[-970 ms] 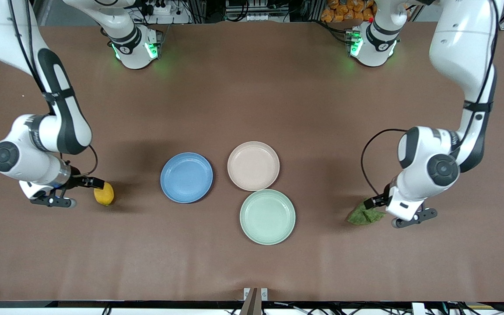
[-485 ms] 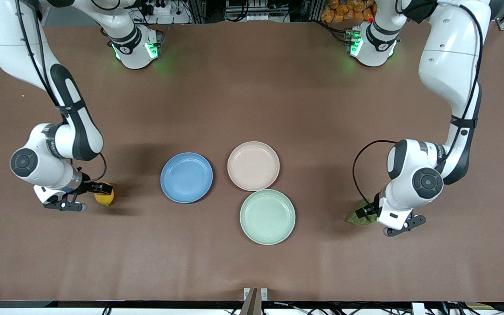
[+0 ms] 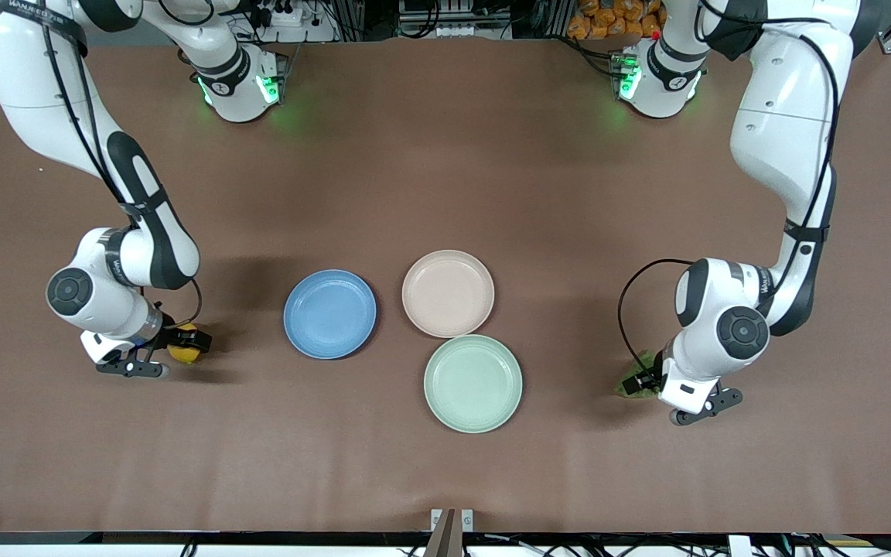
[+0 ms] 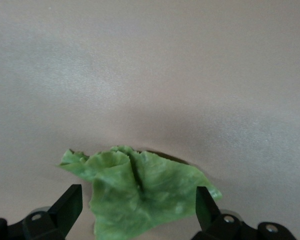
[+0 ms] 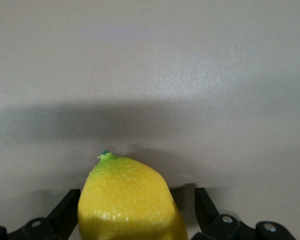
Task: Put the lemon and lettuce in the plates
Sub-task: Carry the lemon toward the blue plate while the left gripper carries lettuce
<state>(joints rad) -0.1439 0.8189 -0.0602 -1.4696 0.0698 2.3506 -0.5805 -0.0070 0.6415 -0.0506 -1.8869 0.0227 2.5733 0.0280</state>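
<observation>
The yellow lemon (image 3: 181,348) lies on the table toward the right arm's end, beside the blue plate (image 3: 329,313). My right gripper (image 3: 184,345) is low over it, open, with the lemon (image 5: 127,200) between its fingers (image 5: 66,210) and one gap showing. The green lettuce (image 3: 631,384) lies toward the left arm's end, mostly hidden under my left gripper (image 3: 646,379). That gripper is open, and the wrinkled lettuce (image 4: 145,195) spreads between its fingers (image 4: 69,206) without touching them. The beige-pink plate (image 3: 448,293) holds nothing, and so does the blue one.
A mint-green plate (image 3: 472,383) sits nearer the front camera than the beige-pink one, touching its rim. The brown table (image 3: 445,155) stretches wide around the three plates. Both arm bases (image 3: 240,81) stand at the table's edge farthest from the camera.
Both arms have swung toward the plates and come down. The right gripper now straddles the lemon, and the left gripper covers most of the lettuce. Neither object has moved.
</observation>
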